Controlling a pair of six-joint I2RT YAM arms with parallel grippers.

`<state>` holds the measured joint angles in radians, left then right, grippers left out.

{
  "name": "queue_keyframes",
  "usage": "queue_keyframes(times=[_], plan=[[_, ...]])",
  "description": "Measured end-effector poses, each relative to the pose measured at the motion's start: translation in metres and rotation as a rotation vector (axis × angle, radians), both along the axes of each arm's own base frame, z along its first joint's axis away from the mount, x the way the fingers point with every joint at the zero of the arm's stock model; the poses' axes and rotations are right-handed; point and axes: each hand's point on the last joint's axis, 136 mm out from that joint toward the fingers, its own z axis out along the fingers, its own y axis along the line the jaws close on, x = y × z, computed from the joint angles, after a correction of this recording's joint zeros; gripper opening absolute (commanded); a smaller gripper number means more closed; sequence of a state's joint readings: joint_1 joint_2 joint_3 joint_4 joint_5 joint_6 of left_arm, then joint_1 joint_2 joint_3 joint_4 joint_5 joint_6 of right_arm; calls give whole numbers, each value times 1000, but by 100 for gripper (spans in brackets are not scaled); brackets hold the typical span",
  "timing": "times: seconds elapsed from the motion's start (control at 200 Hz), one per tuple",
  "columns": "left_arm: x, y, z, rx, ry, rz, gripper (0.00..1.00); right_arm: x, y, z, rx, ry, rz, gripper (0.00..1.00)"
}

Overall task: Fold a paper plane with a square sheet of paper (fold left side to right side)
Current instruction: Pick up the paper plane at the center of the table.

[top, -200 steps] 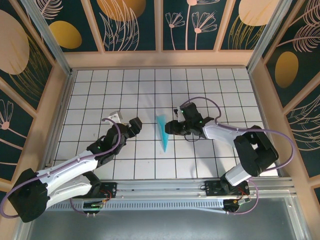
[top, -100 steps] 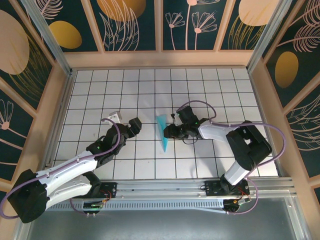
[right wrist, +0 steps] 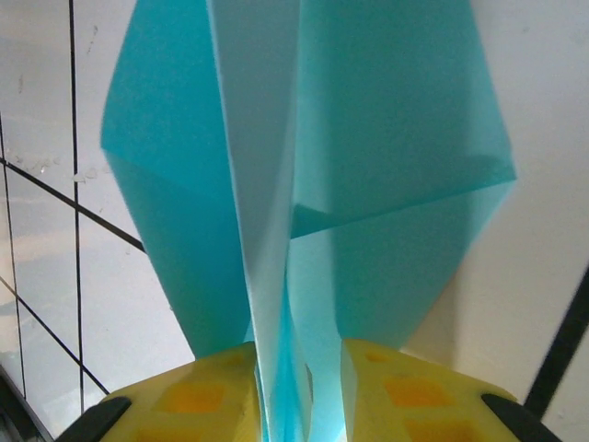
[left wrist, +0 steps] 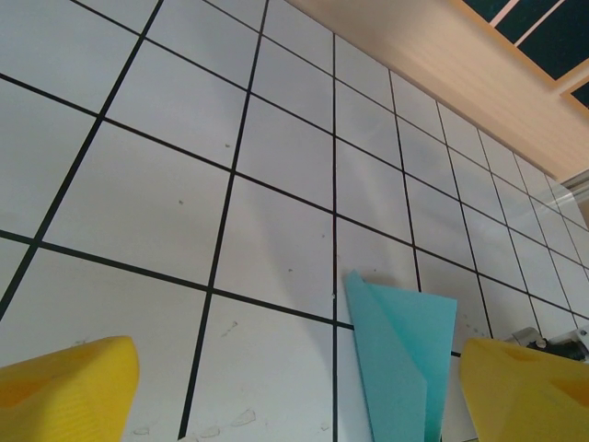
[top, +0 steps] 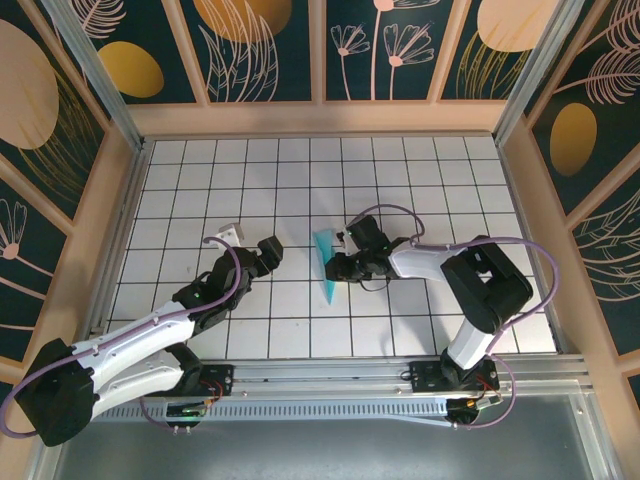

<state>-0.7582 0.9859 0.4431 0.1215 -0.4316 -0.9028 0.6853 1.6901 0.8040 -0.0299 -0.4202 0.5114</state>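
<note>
1. Paper plane (top: 326,262): slim turquoise dart with creased layers, at the middle of the tabletop (top: 250,180), point toward the arm bases.
2. Right gripper (right wrist: 299,368): jaws closing around its raised centre fold.
3. Left gripper (top: 272,250): jaws wide apart, holding nothing.

Bright even light, paper plane (right wrist: 386,120) casting soft shadow

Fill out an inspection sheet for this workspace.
Surface: white table with black grid lines.
Job's things: turquoise paper plane, folded, lying mid-table, tip toward the arms.
Clutter: nothing seen.
Grippers: left gripper open, apart from the plane; right gripper closing around the plane's layers.
Cables: purple cables loop along both arms, off the paper.
Surroundings: wood-framed walls with dark floral panels; metal rail at the near edge.
</note>
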Motion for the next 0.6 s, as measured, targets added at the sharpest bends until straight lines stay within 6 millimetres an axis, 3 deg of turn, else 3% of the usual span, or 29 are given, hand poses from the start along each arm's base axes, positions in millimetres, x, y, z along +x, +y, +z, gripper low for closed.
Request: queue_keyframes(times=[0.345,0.601], plan=[[0,1,-1,5,3,2,90,0,14,-2,-3,2,11,21],[-1,4,3,3,-8,13,91,7,19,0,-56,-24,-6,5]])
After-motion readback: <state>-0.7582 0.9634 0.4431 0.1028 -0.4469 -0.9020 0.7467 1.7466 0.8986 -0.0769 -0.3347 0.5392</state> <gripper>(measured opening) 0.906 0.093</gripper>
